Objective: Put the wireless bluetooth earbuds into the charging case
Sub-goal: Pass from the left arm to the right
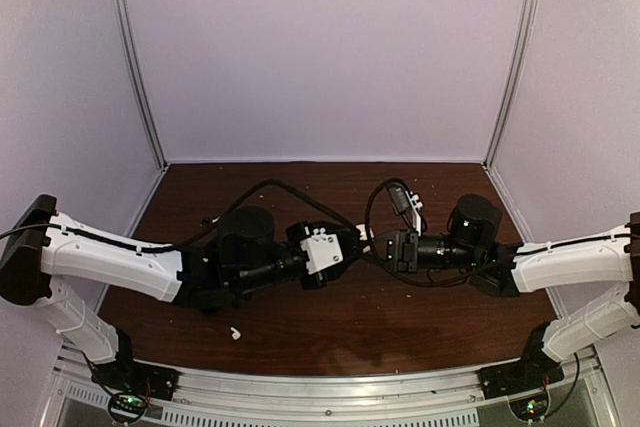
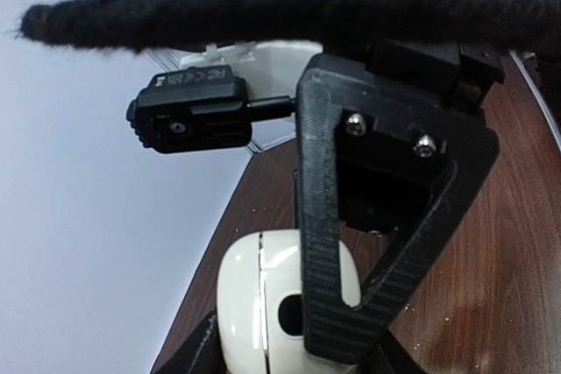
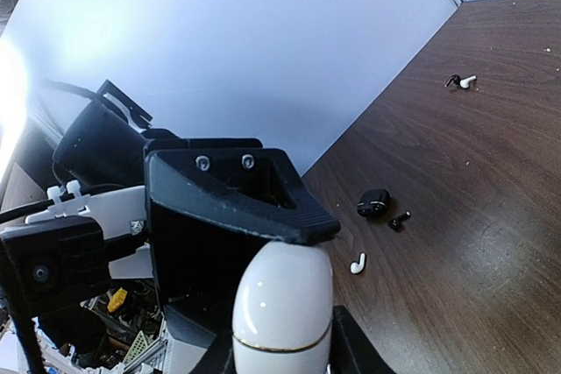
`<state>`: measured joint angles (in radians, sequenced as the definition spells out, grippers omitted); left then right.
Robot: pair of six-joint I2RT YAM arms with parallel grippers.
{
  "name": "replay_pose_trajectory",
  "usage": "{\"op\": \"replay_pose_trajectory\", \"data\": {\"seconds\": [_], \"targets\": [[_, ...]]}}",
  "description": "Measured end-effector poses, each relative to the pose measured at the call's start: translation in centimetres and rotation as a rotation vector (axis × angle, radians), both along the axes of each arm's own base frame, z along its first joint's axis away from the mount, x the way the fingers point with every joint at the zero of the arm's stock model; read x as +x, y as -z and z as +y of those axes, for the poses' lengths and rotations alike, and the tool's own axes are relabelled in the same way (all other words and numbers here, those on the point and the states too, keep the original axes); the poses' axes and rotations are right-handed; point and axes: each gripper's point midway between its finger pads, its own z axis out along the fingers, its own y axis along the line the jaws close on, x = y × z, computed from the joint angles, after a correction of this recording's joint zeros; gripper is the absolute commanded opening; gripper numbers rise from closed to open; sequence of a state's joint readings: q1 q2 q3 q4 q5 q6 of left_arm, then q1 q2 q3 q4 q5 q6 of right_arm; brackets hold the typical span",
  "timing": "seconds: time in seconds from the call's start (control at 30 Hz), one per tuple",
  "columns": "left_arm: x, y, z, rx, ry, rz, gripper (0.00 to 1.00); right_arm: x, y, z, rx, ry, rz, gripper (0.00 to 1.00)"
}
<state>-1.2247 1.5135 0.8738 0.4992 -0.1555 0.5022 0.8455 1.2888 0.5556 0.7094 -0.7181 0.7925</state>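
While a white earbud [image 3: 358,263] and a black earbud [image 3: 399,219] lie loose on the bench [image 3: 491,286] beside a small black case [image 3: 374,202], with a further pair [image 3: 462,81] well apart from them, none sits in a case yet; nearly all the job looks left to do. They are tiny, glossy and stemmed. The left tool [image 2: 263,339] and the right tool [image 3: 280,313] each clamp a smooth white case [image 2: 245,295] [image 3: 282,286], lid seemingly shut. Whether that is one case or two, I cannot tell.

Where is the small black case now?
The black case lies on the table in the right wrist view, close beside a black earbud, near the wall.
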Motion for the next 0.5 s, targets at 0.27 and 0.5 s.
{"op": "replay_pose_trajectory", "data": {"seconds": [0.27,0.5], "targets": [[-0.01,-0.01,-0.01,0.000,0.000,0.000,0.50,0.10,0.11,-0.02,-0.003,0.003,-0.001,0.22],[-0.18,-0.14,0.13,-0.014,0.004,0.016,0.79,0.10,0.49,-0.05,-0.021,0.002,-0.025,0.18]]}}
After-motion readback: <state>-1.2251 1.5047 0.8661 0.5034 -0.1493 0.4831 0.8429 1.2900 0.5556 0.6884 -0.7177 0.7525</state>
